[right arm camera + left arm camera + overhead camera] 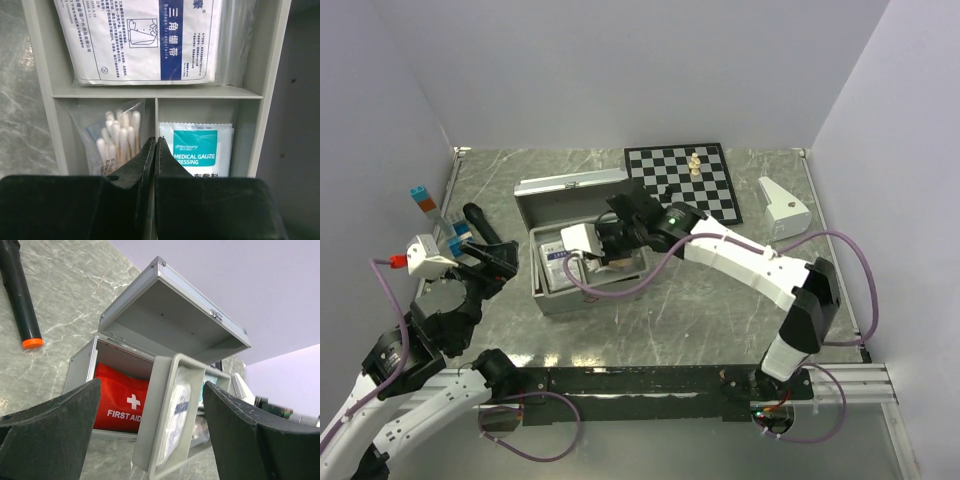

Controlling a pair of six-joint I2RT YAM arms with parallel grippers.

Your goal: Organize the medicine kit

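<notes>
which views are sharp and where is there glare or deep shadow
Top external: even light, sharp, only soft shadows beside the case. Left wrist: the left fingers loom large and dark up close, while the pouch behind them is crisp and bright. Right wrist: the right fingers are a dark, underlit mass along the bottom; the gauze packet print reads clearly, and the swab bag has a faint sheen.

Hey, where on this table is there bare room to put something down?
Bare tabletop lies in front of the metal case, up to the near rail, and in the far-left corner behind its lid. Left of the case is crowded: coloured blocks, a black stick and the left gripper.
</notes>
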